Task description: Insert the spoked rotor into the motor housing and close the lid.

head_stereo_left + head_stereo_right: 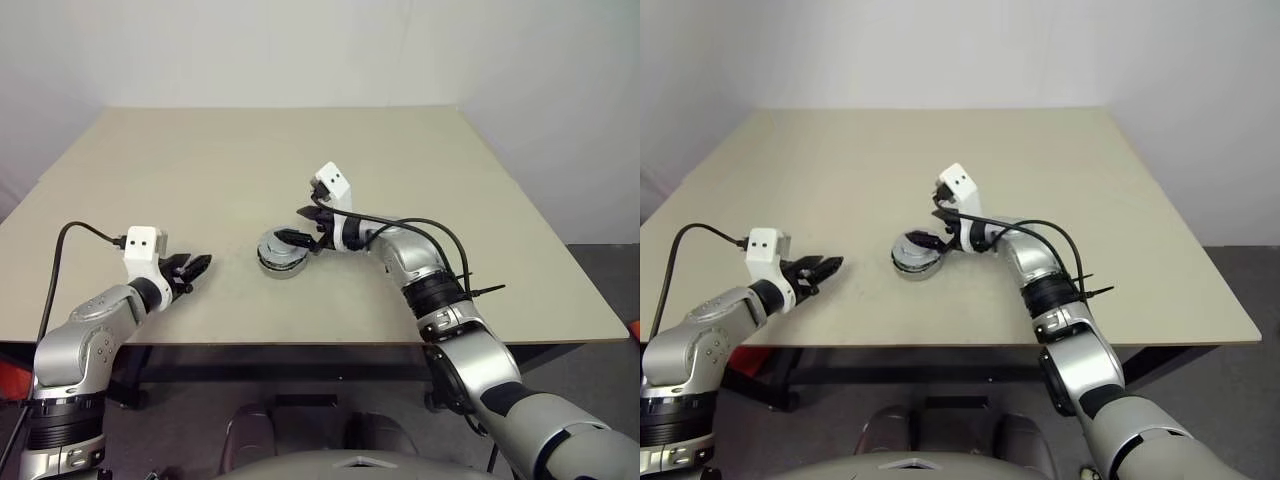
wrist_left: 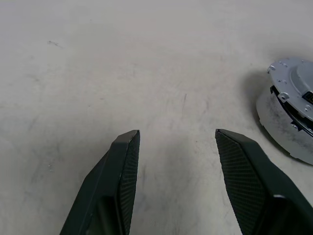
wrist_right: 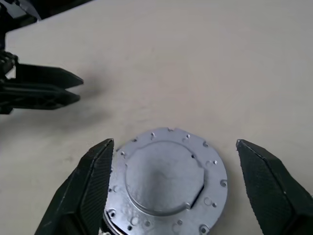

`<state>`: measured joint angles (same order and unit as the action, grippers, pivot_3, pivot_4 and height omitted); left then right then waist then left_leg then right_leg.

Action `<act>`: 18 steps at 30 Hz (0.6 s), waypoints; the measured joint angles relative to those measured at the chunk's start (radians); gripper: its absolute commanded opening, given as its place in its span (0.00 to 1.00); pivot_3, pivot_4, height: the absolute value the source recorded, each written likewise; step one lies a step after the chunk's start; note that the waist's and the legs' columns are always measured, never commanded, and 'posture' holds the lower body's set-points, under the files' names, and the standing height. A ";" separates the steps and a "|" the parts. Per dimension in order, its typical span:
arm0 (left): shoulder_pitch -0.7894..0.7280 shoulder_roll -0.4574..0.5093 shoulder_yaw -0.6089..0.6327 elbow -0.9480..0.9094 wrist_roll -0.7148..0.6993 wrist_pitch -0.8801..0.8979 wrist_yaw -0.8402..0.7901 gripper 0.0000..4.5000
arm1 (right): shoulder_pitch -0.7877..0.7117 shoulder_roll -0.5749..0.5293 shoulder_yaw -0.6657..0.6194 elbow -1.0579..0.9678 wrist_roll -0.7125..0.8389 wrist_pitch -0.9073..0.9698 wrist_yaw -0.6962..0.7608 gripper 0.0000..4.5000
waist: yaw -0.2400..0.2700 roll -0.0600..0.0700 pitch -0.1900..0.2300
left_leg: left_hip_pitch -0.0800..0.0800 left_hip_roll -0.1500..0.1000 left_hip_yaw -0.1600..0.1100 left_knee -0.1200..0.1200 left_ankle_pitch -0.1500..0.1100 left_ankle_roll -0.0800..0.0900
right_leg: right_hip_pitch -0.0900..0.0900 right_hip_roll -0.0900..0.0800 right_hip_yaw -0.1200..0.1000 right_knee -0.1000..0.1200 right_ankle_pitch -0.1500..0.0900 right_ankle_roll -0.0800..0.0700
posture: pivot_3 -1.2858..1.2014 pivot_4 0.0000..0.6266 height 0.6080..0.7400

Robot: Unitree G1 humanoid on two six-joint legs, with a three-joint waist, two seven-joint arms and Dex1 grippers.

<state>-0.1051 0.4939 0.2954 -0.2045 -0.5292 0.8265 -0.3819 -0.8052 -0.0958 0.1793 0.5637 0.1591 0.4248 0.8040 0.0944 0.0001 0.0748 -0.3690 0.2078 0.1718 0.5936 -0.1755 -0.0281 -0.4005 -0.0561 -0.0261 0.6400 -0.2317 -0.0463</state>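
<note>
We find no legible text, label, brand, number or sign on any surface here, neither on the lid [image 3: 166,183] nor on the table [image 1: 200,160].

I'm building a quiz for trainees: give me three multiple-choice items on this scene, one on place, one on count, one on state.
1. Where does the lid sit?
A. between the right gripper's fingers
B. at the table's far edge
C. under the left gripper

2. How many grippers show above the table?
A. one
B. two
C. three

3. How are the right gripper's fingers?
A. shut on the lid
B. spread apart
C. shut on nothing

Key: 1 A, the fingers flank the disc; 2 B, the left gripper and the right; 3 B, a gap shows on the right side of the lid.
</note>
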 measured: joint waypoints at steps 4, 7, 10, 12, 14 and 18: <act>-0.005 0.000 -0.004 0.000 0.001 0.000 -0.001 0.58 | 0.000 0.020 0.013 0.071 -0.023 -0.054 -0.005 1.00 | -0.001 0.000 0.000 | 0.000 0.000 0.000 0.000 0.000 0.000 | 0.000 0.000 0.000 0.000 0.001 -0.002 | 0.52 0.00 1.00; -0.005 0.000 -0.004 0.000 0.001 0.000 -0.001 0.58 | 0.000 0.032 0.013 0.109 -0.039 -0.076 -0.013 1.00 | -0.001 0.000 0.000 | 0.000 0.000 0.000 0.000 0.000 0.000 | 0.000 0.000 0.000 0.000 0.001 -0.001 | 0.52 0.00 1.00; -0.005 0.000 -0.004 0.000 0.001 0.000 -0.001 0.58 | 0.000 0.038 0.014 0.124 -0.044 -0.090 -0.012 1.00 | -0.001 0.000 0.000 | 0.000 0.000 0.000 0.000 0.000 0.000 | 0.000 0.000 0.000 0.000 0.001 -0.002 | 0.52 0.00 1.00; -0.004 0.000 -0.004 0.000 0.001 0.001 -0.001 0.58 | 0.000 0.042 0.019 0.126 -0.048 -0.096 -0.011 1.00 | -0.001 0.000 0.000 | 0.000 0.000 0.000 0.000 0.000 0.000 | 0.000 0.000 0.000 0.000 0.001 -0.002 | 0.52 0.00 1.00; -0.004 0.000 -0.004 -0.001 0.001 0.001 -0.001 0.58 | 0.000 0.045 0.025 0.126 -0.056 -0.102 -0.010 1.00 | -0.001 0.000 0.000 | 0.000 0.000 0.000 0.000 0.000 0.000 | 0.000 0.000 0.000 0.000 0.001 -0.001 | 0.52 0.00 1.00; 0.000 0.000 -0.004 -0.001 0.000 0.001 -0.001 0.58 | 0.008 0.049 0.037 0.126 -0.073 -0.121 -0.009 1.00 | -0.001 0.000 0.000 | 0.000 0.000 0.000 0.000 0.000 0.001 | 0.000 0.000 0.000 0.000 0.001 -0.001 | 0.52 0.00 1.00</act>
<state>-0.1055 0.4935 0.2918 -0.2055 -0.5289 0.8275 -0.3829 -0.7975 -0.0469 0.2160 0.6897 0.0858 0.3040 0.7950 0.0933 0.0001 0.0749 -0.3692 0.2078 0.1717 0.5936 -0.1758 -0.0275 -0.4005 -0.0562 -0.0261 0.6400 -0.2310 -0.0475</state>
